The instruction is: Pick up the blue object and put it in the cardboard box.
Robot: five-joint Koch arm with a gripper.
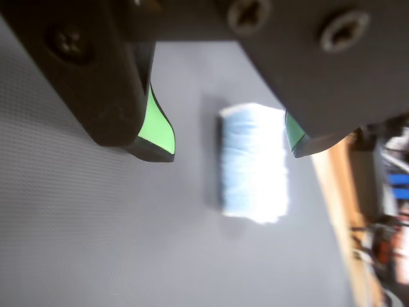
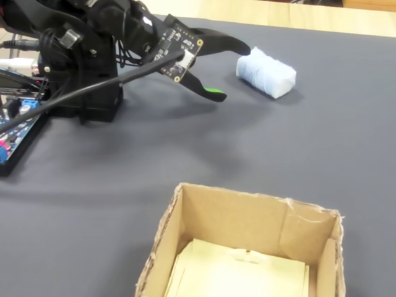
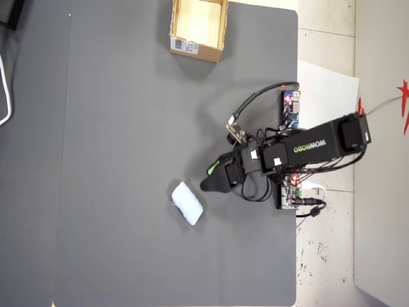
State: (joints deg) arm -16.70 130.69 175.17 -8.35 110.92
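Observation:
The blue object, a pale blue, almost white soft lump, lies on the dark grey mat. My gripper is open, with green pads on its jaws. In the wrist view the lump shows between the two tips, closer to the right one and farther away. In the fixed view the gripper hovers just left of the blue object without touching it. The overhead view shows the gripper up and right of the blue object. The cardboard box stands open at the near edge; overhead, the cardboard box sits at the top.
The arm's base with cables and circuit boards stands at the left of the fixed view. Wooden tabletop shows beyond the mat's far edge. Overhead, the mat's right edge runs beside the base.

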